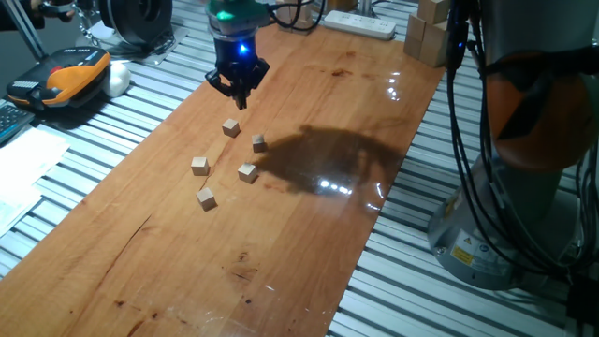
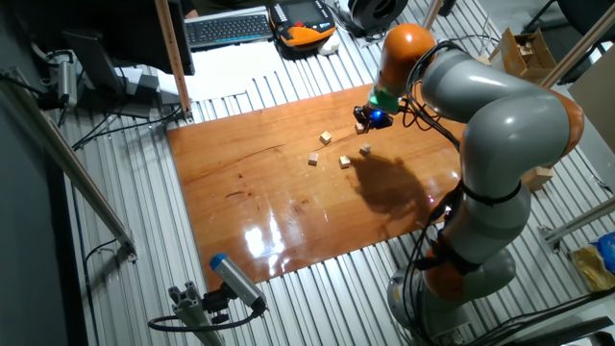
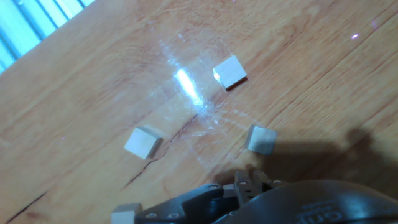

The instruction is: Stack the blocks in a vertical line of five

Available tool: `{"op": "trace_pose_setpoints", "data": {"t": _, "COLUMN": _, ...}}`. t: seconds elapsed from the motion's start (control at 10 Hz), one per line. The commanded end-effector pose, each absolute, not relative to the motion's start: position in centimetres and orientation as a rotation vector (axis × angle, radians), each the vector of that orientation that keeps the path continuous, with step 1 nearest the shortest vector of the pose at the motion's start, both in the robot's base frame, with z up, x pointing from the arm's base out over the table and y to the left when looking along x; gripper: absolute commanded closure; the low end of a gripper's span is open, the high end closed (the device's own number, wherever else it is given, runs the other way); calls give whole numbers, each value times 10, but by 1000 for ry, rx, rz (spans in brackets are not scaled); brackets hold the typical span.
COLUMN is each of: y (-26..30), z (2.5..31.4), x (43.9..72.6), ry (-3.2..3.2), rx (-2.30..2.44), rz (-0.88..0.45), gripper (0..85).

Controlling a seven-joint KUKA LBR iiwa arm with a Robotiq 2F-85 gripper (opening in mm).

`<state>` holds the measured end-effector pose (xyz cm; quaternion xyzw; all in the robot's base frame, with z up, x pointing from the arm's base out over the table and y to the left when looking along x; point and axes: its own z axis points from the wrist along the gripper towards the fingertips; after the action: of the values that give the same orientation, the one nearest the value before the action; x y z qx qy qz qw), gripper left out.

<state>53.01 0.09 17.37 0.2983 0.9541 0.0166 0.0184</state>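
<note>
Five small pale wooden blocks lie apart on the brown wooden table (image 1: 281, 271), none stacked: block (image 1: 231, 127), block (image 1: 259, 142), block (image 1: 199, 166), block (image 1: 247, 171) and block (image 1: 206, 197). The other fixed view shows the same loose cluster around a block (image 2: 344, 161). In the hand view I see a block (image 3: 229, 71), a block (image 3: 142, 142), a block (image 3: 261, 139) and part of one more (image 3: 126, 214). My gripper (image 1: 240, 99) hangs above the table, just behind the farthest block. Its fingers look shut, with nothing between them.
Larger pale wooden blocks (image 1: 426, 36) stand at the table's far right corner beside a white power strip (image 1: 360, 23). An orange-and-black device (image 1: 65, 77) lies off the table's left side. The robot's base (image 1: 505, 215) and cables stand to the right.
</note>
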Motion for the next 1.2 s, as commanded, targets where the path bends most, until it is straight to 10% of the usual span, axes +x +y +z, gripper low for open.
{"op": "trace_pose_setpoints", "data": {"t": 0.0, "y": 1, "z": 173, "x": 530, "ry": 2962, "rx": 934, "rz": 54, "gripper": 680}}
{"op": "trace_pose_setpoints", "data": {"t": 0.1, "y": 1, "z": 172, "x": 530, "ry": 2960, "rx": 944, "rz": 60, "gripper": 510}}
{"op": "trace_pose_setpoints", "data": {"t": 0.3, "y": 4, "z": 166, "x": 529, "ry": 2933, "rx": 999, "rz": 55, "gripper": 510}}
{"op": "trace_pose_setpoints", "data": {"t": 0.4, "y": 6, "z": 163, "x": 529, "ry": 2923, "rx": 1021, "rz": 51, "gripper": 340}}
{"op": "trace_pose_setpoints", "data": {"t": 1.1, "y": 10, "z": 157, "x": 526, "ry": 2915, "rx": 1083, "rz": -44, "gripper": 340}}
